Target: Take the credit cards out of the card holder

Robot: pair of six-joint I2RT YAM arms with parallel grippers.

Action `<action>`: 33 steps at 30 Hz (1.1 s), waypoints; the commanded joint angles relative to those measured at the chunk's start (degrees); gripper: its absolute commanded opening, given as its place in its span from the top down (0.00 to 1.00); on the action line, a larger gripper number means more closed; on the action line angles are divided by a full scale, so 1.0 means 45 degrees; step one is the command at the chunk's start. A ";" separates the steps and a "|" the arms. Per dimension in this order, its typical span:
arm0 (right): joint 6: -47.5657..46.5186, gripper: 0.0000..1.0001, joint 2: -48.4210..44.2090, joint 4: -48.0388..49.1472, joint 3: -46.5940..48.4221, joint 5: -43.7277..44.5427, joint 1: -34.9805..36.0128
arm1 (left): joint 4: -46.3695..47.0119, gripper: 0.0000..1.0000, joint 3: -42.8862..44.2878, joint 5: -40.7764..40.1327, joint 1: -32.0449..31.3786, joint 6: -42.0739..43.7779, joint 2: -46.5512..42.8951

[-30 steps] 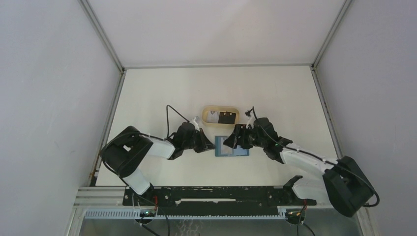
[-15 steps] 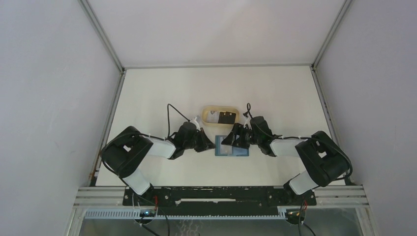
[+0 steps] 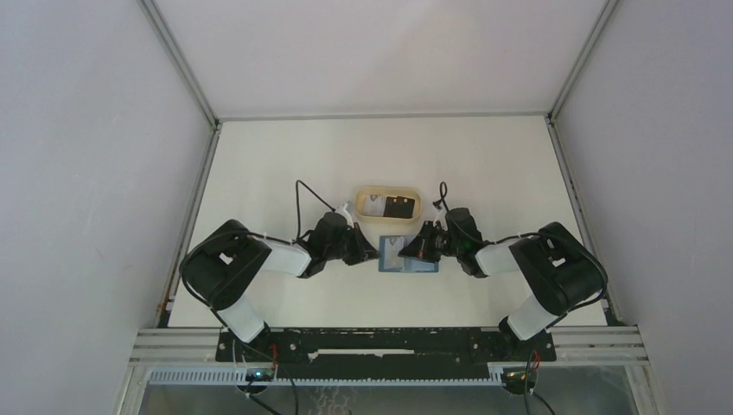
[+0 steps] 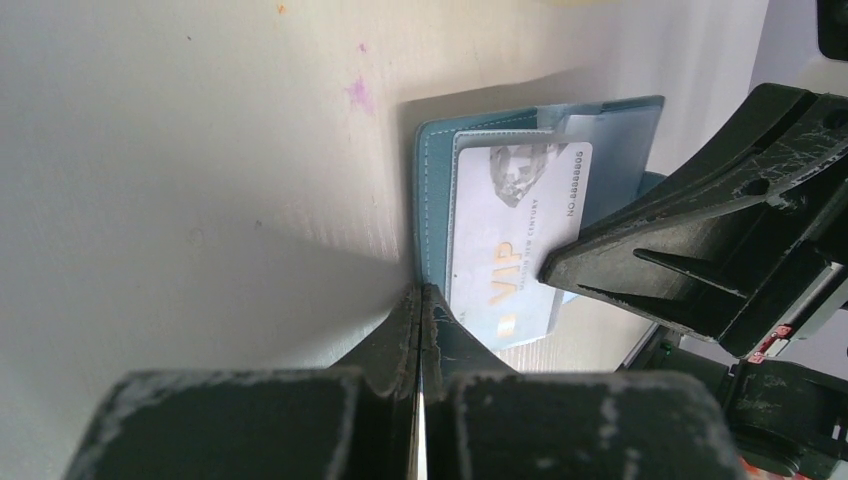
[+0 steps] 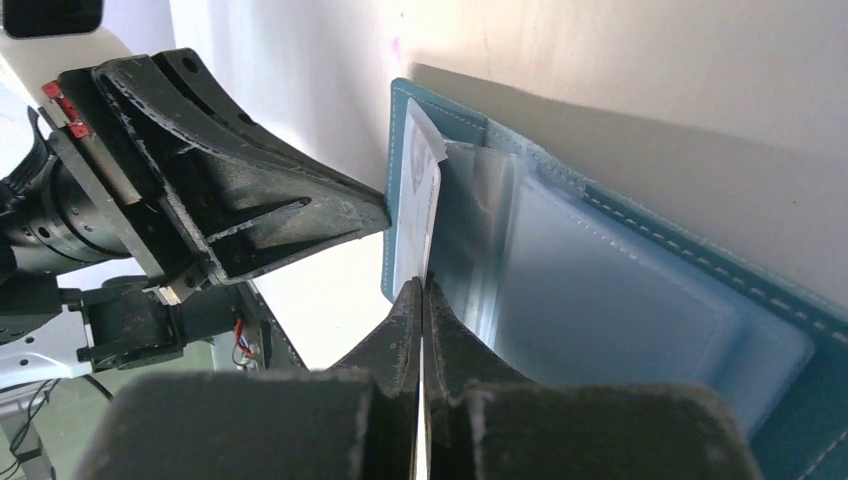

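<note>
- Teal leather: the card holder (image 3: 408, 257) lies open and flat on the table (image 3: 285, 164), between the two grippers and just in front of the tan tray (image 3: 359, 195).
- The left gripper (image 4: 420, 300) has its fingers pressed together at the holder's left edge. Whether it nips the leather or only pins it down, I cannot tell.
- The right gripper (image 5: 422, 293) is also closed, pinching the edge of a white card (image 4: 510, 240) marked VIP that appears partly out of its clear sleeve.
- A pale card (image 3: 374, 207) and a black card (image 3: 398, 207) lie in the tray, so the step in hand looks like drawing out another card.
- Next move, as I judge it — slide the card straight along the sleeve's opening while the left side steadies the holder, then carry it to the tray.
</note>
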 commanded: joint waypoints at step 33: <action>-0.1493 0.73 -0.2455 -0.2456 -0.0311 -0.2008 -0.2493 | -0.0971 1.00 0.0437 -0.0253 -0.0103 0.0598 0.1100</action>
